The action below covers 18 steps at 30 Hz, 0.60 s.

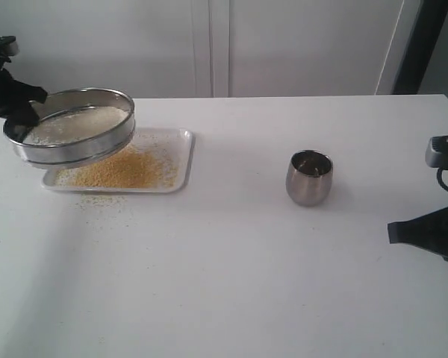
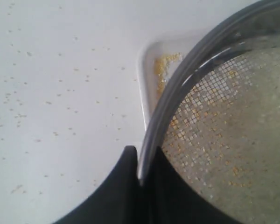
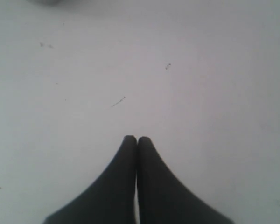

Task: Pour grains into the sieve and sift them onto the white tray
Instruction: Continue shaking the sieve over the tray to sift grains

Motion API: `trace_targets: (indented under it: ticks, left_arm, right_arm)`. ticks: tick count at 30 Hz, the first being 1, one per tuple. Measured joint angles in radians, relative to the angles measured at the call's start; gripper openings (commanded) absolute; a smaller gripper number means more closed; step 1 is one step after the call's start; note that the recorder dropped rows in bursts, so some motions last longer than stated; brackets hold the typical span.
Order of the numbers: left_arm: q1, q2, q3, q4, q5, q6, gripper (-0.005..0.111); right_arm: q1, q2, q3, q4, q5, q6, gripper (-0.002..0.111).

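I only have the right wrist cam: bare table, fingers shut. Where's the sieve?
Observer: The left gripper is clamped on the rim of the sieve, holding it tilted over the white tray.
Operator: Anything sifted through?
Observer: Yes, golden grains lie on the tray; paler material sits in the mesh.
Operator: And the cup?
Observer: The steel cup stands upright on the table, well apart from the tray.

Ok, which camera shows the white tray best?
The exterior view: nearly the whole tray shows, yellow grains spread on it, the sieve tilted above its left end. The left wrist view catches only one corner beside the sieve's rim. The right wrist view shows none of it.
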Motion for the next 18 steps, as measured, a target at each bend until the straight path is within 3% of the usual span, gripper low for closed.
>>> trace_targets:
  ticks: [8,18]
  left_arm:
    - [-0.146,0.0,0.0,-0.081,-0.036,0.019,0.0]
    - [-0.097,-0.011,0.01,-0.001,-0.031,0.022,0.0]
  right_arm:
    - [0.0,0.0,0.0,0.0,0.0,0.0,0.0]
    - [0.0,0.0,0.0,0.0,0.002,0.0,0.0]
